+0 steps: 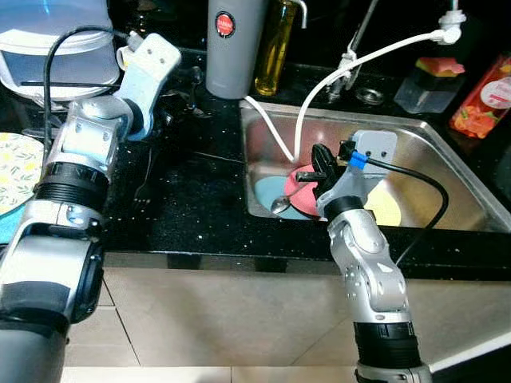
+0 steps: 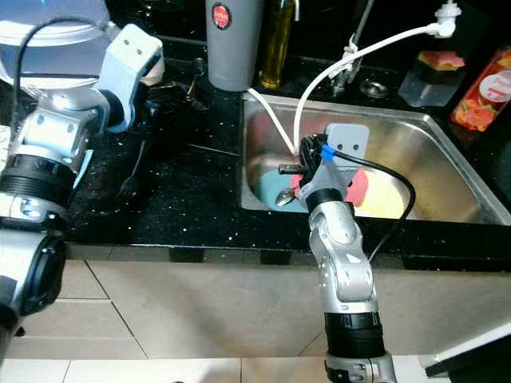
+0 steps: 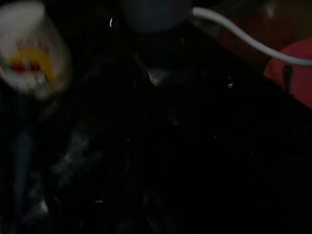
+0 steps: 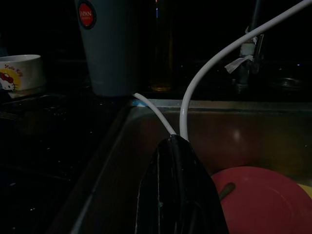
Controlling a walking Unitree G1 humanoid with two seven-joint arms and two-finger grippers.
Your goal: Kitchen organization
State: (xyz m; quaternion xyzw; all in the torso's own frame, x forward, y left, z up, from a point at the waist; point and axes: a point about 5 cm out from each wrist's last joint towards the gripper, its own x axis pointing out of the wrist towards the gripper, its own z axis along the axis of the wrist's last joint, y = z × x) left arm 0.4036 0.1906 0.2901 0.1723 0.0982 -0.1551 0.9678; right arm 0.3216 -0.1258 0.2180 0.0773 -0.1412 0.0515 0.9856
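The steel sink holds a red plate, a blue plate, a yellow plate and a spoon. My right gripper hovers over the red plate, its black fingers pressed together, shut, with nothing seen between them. My left arm reaches across the black counter toward the back; its gripper is lost in the dark. A white cartoon cup stands near it. A fork lies on the counter.
A grey tumbler and an oil bottle stand behind the sink's left corner. A white hose loops from the tap into the sink. A sponge box and a red packet sit at the back right. A patterned plate lies far left.
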